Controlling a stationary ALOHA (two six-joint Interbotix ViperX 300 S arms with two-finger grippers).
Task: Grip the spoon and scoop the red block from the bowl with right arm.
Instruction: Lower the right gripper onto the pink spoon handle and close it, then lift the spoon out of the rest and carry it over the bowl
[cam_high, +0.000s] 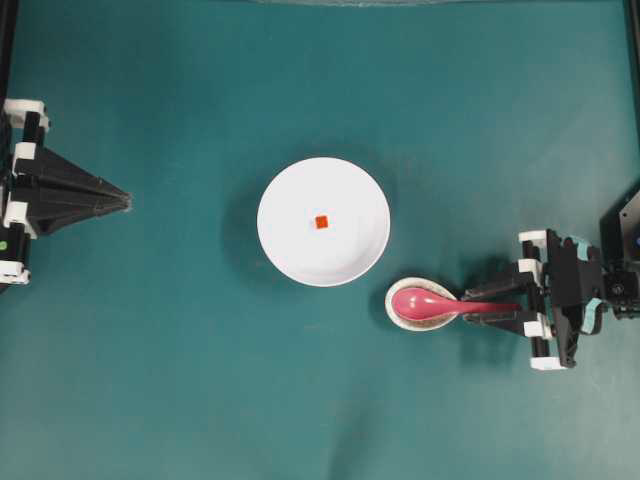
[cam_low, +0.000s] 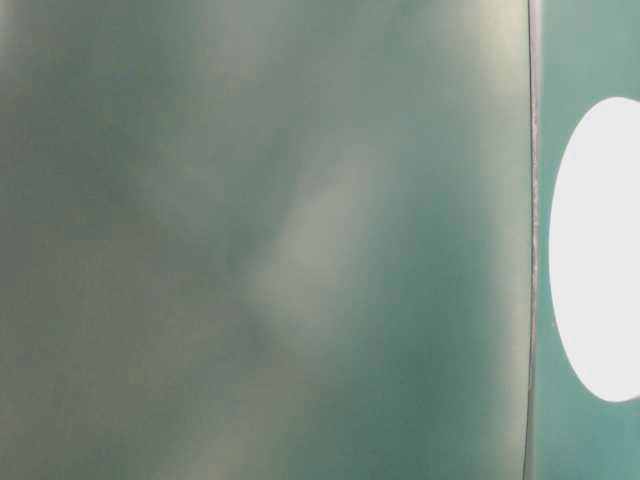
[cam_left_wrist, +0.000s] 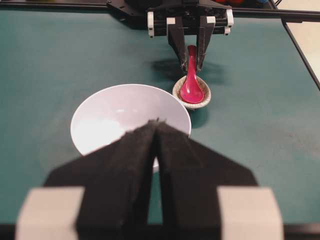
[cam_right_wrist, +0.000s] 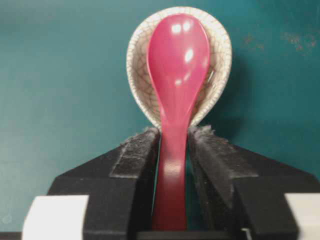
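The pink spoon (cam_high: 425, 300) lies with its scoop in a speckled egg-shaped rest (cam_high: 400, 318) and its handle pointing right. My right gripper (cam_high: 468, 307) straddles that handle. In the right wrist view the spoon (cam_right_wrist: 177, 65) runs between the two fingers of the gripper (cam_right_wrist: 174, 131), which sit close on both sides, and a thin strip of table shows beside the handle. The white bowl (cam_high: 290, 190) sits mid-table with the tiny red block (cam_high: 322, 222) at its centre. My left gripper (cam_high: 125, 203) is shut and empty at the far left. In the left wrist view it hides the block.
The speckled rest (cam_right_wrist: 220, 50) sits just right of the bowl's lower rim, almost touching it. Teal cloth covers the table (cam_high: 180, 380). The table-level view is a blur, with a white curved shape (cam_low: 600, 250) at its right edge.
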